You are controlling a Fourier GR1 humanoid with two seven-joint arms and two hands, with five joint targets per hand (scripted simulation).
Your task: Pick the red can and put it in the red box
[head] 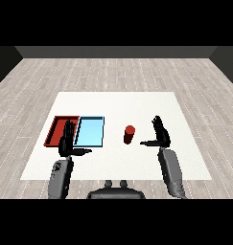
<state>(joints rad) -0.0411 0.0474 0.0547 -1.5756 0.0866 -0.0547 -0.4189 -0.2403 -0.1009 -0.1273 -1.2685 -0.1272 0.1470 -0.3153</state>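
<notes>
1. Right hand (160,134) is raised above the table (118,103), fingers straight and pointing up and away, thumb stretched out toward the left; it holds nothing.
2. Its grey forearm (170,170) comes in from the lower right.
3. Left hand (67,141) is likewise spread, fingers straight and pointing away, thumb stretched toward the right; it holds nothing either.
4. From this view the left hand overlaps the near edge of the red tray (58,130) and the near left corner of the light blue tray (91,131).
5. The red can (129,134) stands upright on the white table, between the light blue tray and the right hand, apart from both.
6. The can is just left of the right thumb tip, not touching it.
7. The two trays lie side by side on the left part of the table, red on the left, light blue on the right, their edges touching.
8. Neither tray shows anything inside.
</notes>
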